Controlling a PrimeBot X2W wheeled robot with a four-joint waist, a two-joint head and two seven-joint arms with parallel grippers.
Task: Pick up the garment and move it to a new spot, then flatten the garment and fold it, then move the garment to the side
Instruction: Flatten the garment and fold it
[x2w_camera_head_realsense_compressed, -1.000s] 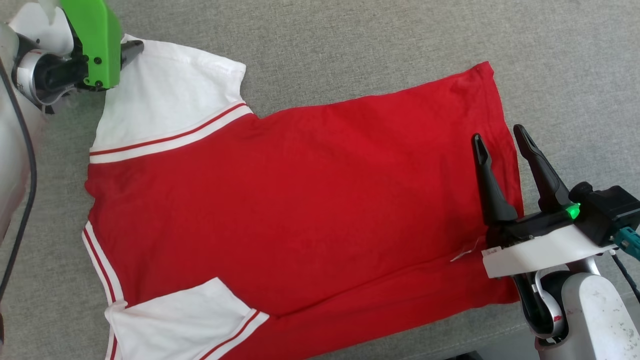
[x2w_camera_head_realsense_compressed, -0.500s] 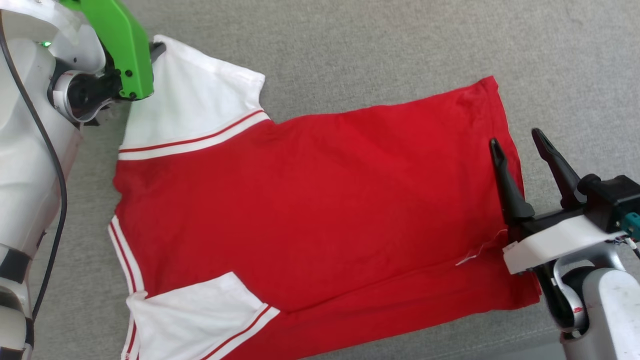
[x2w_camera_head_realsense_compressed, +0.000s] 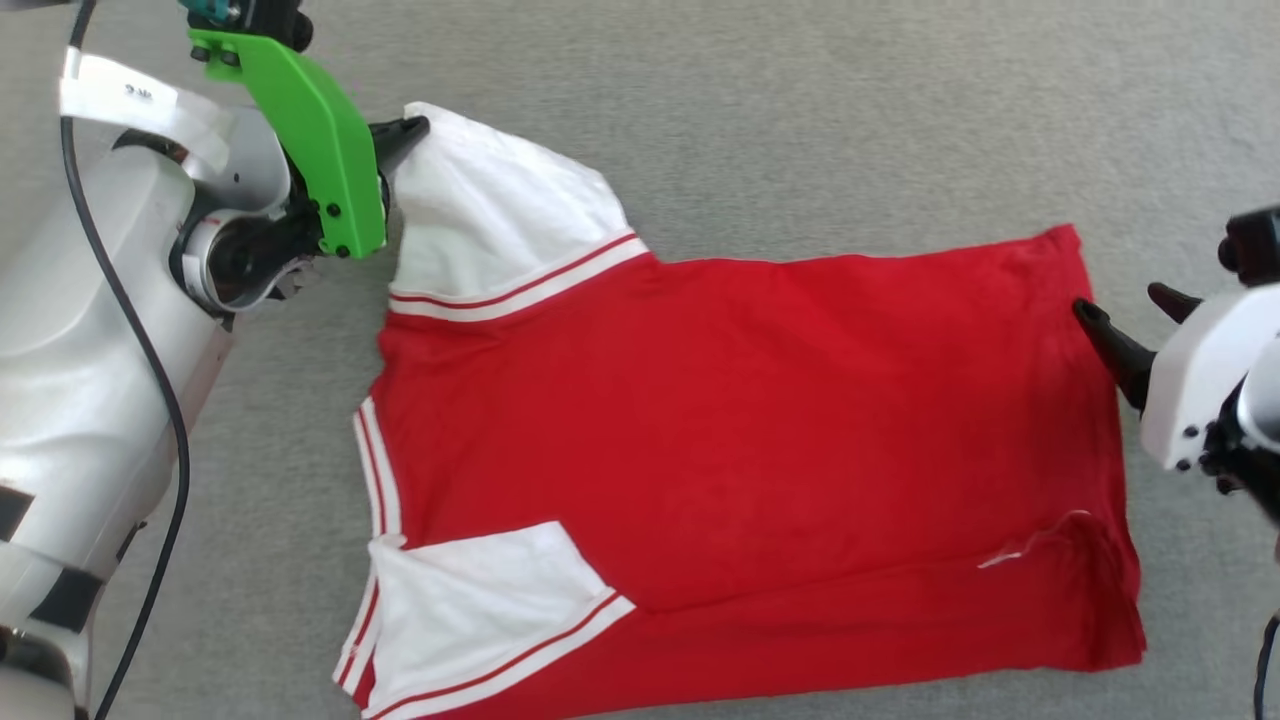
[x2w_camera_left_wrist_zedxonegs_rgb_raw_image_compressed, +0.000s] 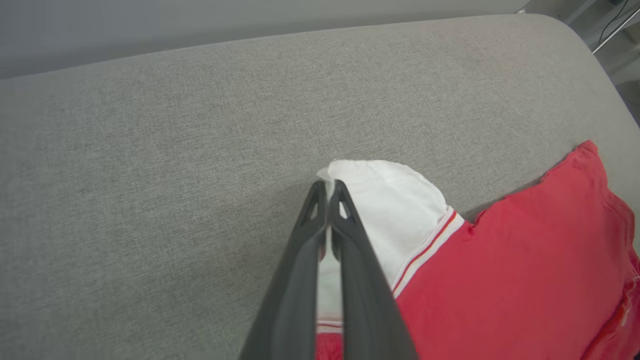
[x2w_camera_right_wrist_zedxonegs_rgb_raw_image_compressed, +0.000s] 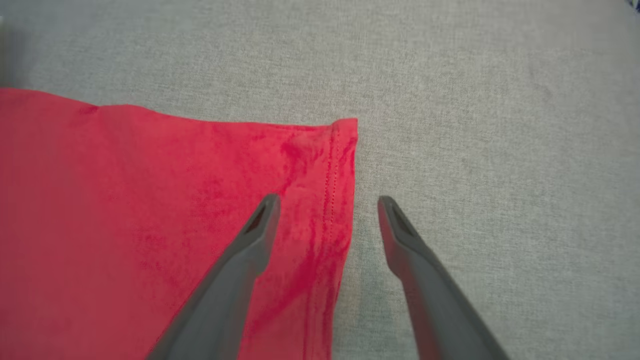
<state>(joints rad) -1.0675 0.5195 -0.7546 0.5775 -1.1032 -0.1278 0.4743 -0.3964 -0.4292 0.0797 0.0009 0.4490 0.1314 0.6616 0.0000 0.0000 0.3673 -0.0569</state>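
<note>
The red shirt (x2w_camera_head_realsense_compressed: 740, 430) is lying flat on woven grey fabric (x2w_camera_head_realsense_compressed: 850, 120). The left gripper (x2w_camera_left_wrist_zedxonegs_rgb_raw_image_compressed: 327, 186) is pinching the corner of a white sleeve (x2w_camera_head_realsense_compressed: 490, 215); the right gripper (x2w_camera_right_wrist_zedxonegs_rgb_raw_image_compressed: 328, 199) is hanging open astride the stitched hem (x2w_camera_right_wrist_zedxonegs_rgb_raw_image_compressed: 341, 165).

The left arm (x2w_camera_head_realsense_compressed: 80, 400) is a glossy white shell with a black cable (x2w_camera_head_realsense_compressed: 183, 470), a bright green bracket (x2w_camera_head_realsense_compressed: 320, 150) with dark screws, and a white label (x2w_camera_head_realsense_compressed: 130, 100), possibly numbered. The left pincer (x2w_camera_left_wrist_zedxonegs_rgb_raw_image_compressed: 327, 186) and right pincer (x2w_camera_right_wrist_zedxonegs_rgb_raw_image_compressed: 325, 200) each have 2 slim dark fingers. The right mount (x2w_camera_head_realsense_compressed: 1190, 380) is white.

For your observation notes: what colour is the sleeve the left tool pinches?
White sleeve, with red-and-white striped trim; clearest in the head view.
</note>
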